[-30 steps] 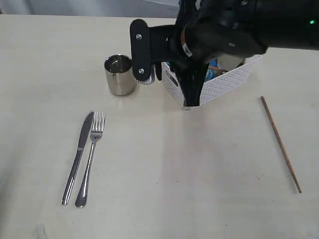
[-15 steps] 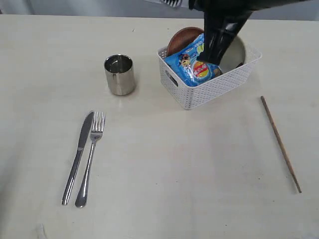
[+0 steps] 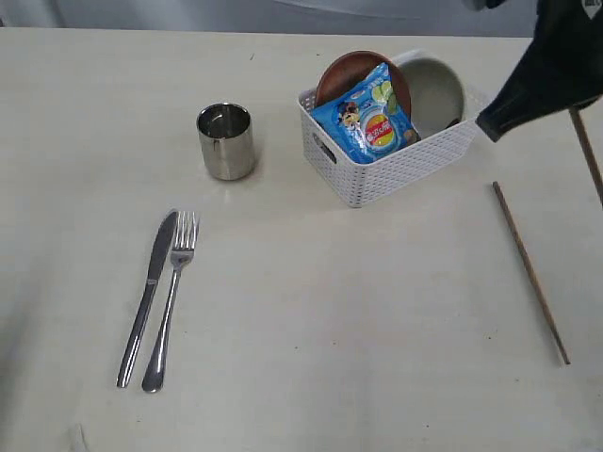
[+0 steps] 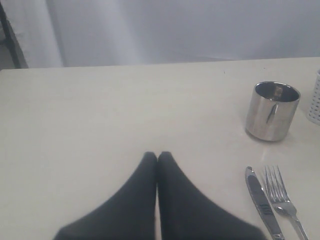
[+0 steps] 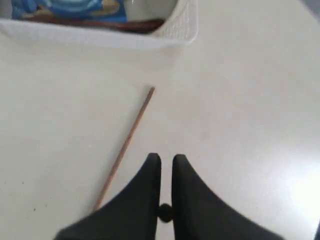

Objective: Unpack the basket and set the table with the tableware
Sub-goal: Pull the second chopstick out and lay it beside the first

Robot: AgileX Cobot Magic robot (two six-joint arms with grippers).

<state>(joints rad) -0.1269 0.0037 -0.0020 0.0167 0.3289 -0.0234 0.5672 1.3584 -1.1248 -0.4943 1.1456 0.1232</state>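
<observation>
The white basket [image 3: 396, 169] holds a reddish-brown plate [image 3: 347, 73], an off-white bowl [image 3: 435, 92] and a blue chip bag [image 3: 369, 124]. On the table [image 3: 330, 311] stand a steel cup [image 3: 226, 141], a knife [image 3: 148, 294] and a fork [image 3: 170, 299]. One chopstick [image 3: 530, 271] lies at the right. My right gripper [image 3: 499, 121] hovers right of the basket, shut on a second chopstick [image 3: 587, 155], which shows end-on between the jaws [image 5: 164, 212]. My left gripper [image 4: 158, 155] is shut and empty, near the knife [image 4: 262, 202] and the cup [image 4: 272, 111].
The lying chopstick [image 5: 125, 147] is just beside my right gripper [image 5: 166, 159], with the basket's corner [image 5: 185, 25] beyond it. The table's far edge [image 4: 150, 65] runs behind the cup. The basket's edge [image 4: 316, 100] shows past the cup.
The right arm has swung from over the basket to the right side, carrying a chopstick. The basket's contents are now uncovered. Cup, knife and fork have not moved.
</observation>
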